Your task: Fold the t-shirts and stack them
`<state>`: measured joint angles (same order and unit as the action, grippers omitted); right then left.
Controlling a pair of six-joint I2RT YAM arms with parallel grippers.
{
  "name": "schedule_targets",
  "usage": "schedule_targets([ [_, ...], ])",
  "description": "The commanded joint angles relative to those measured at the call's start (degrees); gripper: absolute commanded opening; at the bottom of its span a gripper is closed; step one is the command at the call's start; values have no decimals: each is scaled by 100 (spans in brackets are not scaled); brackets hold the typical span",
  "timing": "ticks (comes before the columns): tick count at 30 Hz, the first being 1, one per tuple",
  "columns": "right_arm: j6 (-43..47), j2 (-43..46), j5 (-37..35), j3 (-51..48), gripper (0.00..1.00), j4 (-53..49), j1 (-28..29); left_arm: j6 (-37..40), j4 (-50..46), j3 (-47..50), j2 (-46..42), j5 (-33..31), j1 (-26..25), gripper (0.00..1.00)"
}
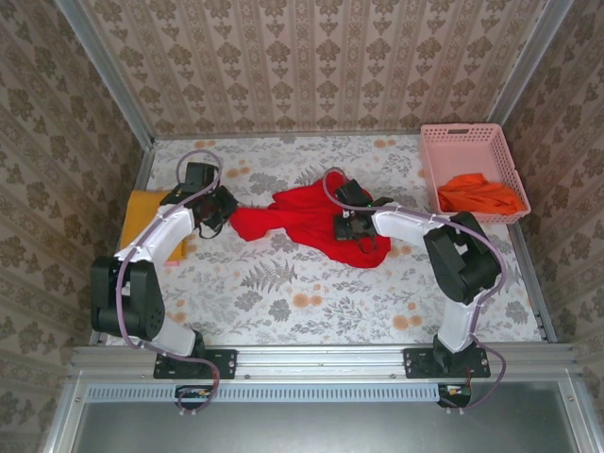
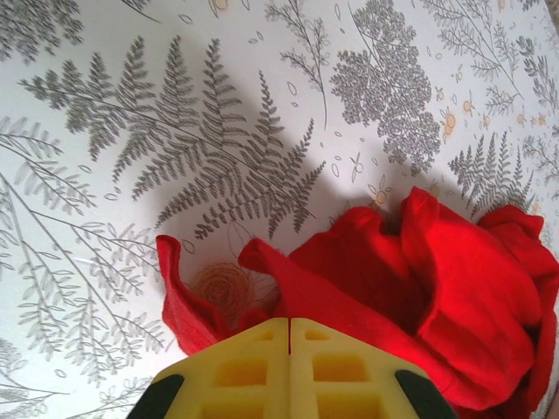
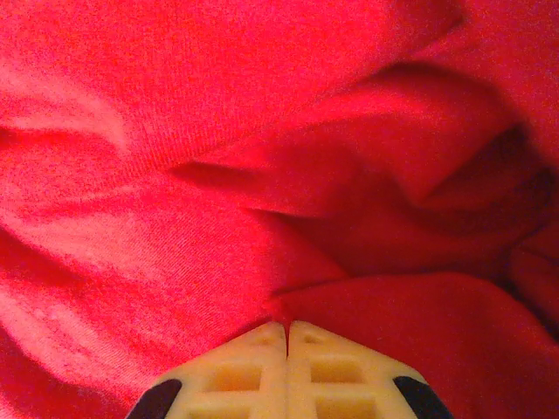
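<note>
Right claw [image 3: 286, 327] pinching red t-shirt [image 3: 218, 175], basket [image 1: 467, 129] (overhead)

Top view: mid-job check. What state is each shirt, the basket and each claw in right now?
red t-shirt: unfolded, crumpled mid-table, pinched at two spots
mustard-yellow t-shirt: lying flat at the table's left edge, apparently folded
orange t-shirt: bunched up in the basket
pink basket: upright, far right corner
left claw: shut on the red t-shirt's left end
right claw: shut on the red t-shirt
</note>
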<state>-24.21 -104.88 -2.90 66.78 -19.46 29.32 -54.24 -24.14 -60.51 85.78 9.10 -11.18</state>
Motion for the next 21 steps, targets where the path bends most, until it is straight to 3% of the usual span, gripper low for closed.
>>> schedule_targets([
  [1,261,995,-526,177,0,-110,-100,295,-192,-314,-302,-212,122,0],
  [9,602,2858,-290,543,0,122,-936,819,-488,-1362,-531,-439,672,0],
  [21,490,3697,819,1924,0,359,-1994,1018,-688,-2808,-1094,-539,1424,0],
])
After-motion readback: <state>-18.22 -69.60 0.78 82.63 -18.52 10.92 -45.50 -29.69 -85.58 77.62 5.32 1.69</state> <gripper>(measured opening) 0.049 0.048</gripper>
